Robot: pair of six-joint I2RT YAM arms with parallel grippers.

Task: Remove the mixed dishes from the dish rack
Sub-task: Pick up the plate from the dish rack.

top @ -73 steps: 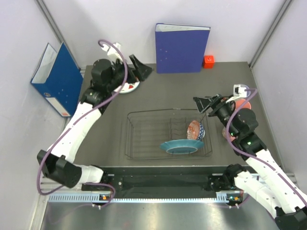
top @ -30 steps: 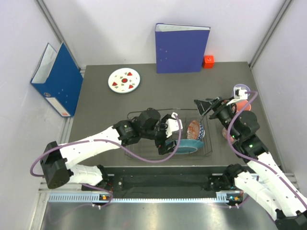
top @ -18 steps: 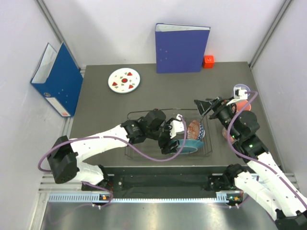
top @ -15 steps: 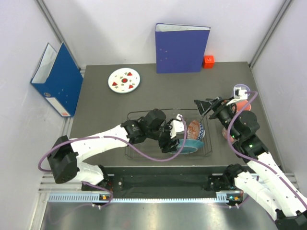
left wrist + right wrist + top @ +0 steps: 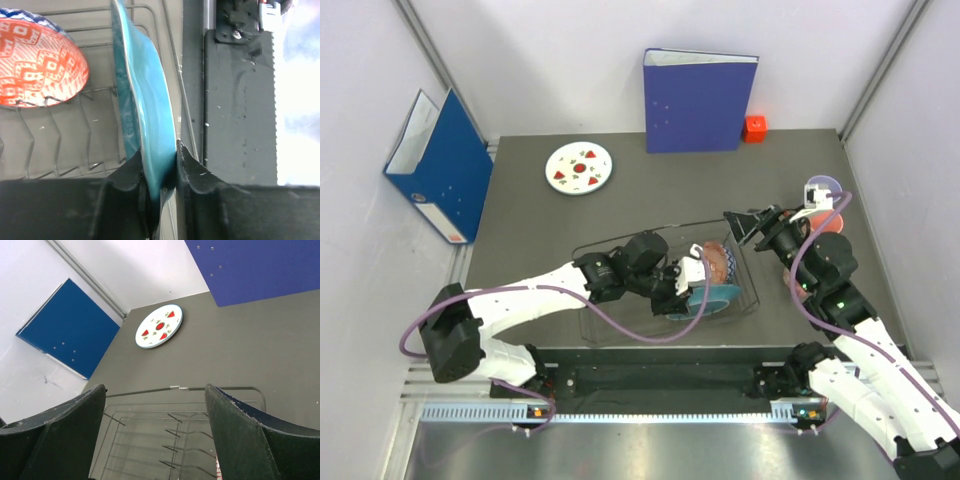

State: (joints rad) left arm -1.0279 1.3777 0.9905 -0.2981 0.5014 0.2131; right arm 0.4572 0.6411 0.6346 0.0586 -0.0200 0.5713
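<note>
The dish rack [image 5: 620,237] sits in the middle of the table, holding the teal plate [image 5: 722,295] on edge and the red-and-blue patterned bowl [image 5: 716,262] behind it. My left gripper [image 5: 690,290] reaches in from the left. Up close, its fingers are shut on the teal plate's [image 5: 145,115] lower rim, left gripper [image 5: 160,170], with the bowl [image 5: 35,65] to the left. The right gripper [image 5: 745,225] hovers open over the rack's far right corner, holding nothing. The white watermelon plate [image 5: 579,167] lies flat at the back left. A lavender cup [image 5: 818,188] and a pink cup [image 5: 834,222] stand at the right.
A blue binder [image 5: 440,165] leans at the left wall and a purple binder [image 5: 698,100] stands at the back, with a small red cube [image 5: 754,128] beside it. In the right wrist view the open right gripper [image 5: 155,387] frames the rack [image 5: 190,425] and the white plate [image 5: 159,325].
My left gripper has closed on the teal plate's rim. The rack has skewed slightly and the plate and bowl have shifted with it. The right arm has barely moved.
</note>
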